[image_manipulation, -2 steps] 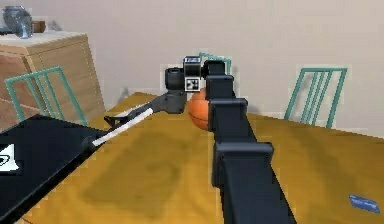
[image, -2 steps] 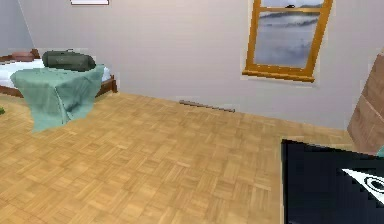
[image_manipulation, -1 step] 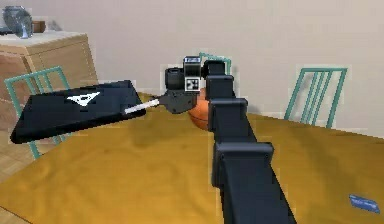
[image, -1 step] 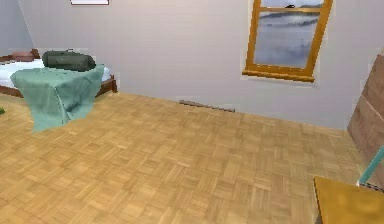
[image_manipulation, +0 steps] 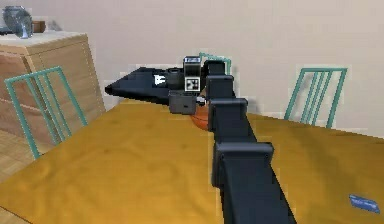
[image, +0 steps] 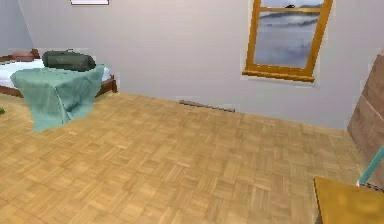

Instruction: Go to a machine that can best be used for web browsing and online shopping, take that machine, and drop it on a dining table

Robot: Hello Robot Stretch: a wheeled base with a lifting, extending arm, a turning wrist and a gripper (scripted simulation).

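In the arm side view my arm [image_manipulation: 240, 160] reaches out over a yellow-brown dining table [image_manipulation: 110, 160]. The gripper [image_manipulation: 172, 80] is at its far end, beside two white marker squares. A flat dark slab, laptop-like in shape [image_manipulation: 130, 87], lies at or behind the gripper by the table's far edge. I cannot tell whether the gripper holds it or whether it rests on the tabletop. A small orange-brown round thing [image_manipulation: 203, 117] peeks out just left of the arm.
Teal chairs stand around the table at the left [image_manipulation: 45, 100], far side [image_manipulation: 212, 62] and right [image_manipulation: 316, 95]. A wooden dresser [image_manipulation: 50, 60] carries a blue vase [image_manipulation: 15, 20]. The forward view has a bed [image: 60, 80] with a teal blanket, a window [image: 288, 38], open parquet floor and the table's corner [image: 345, 200].
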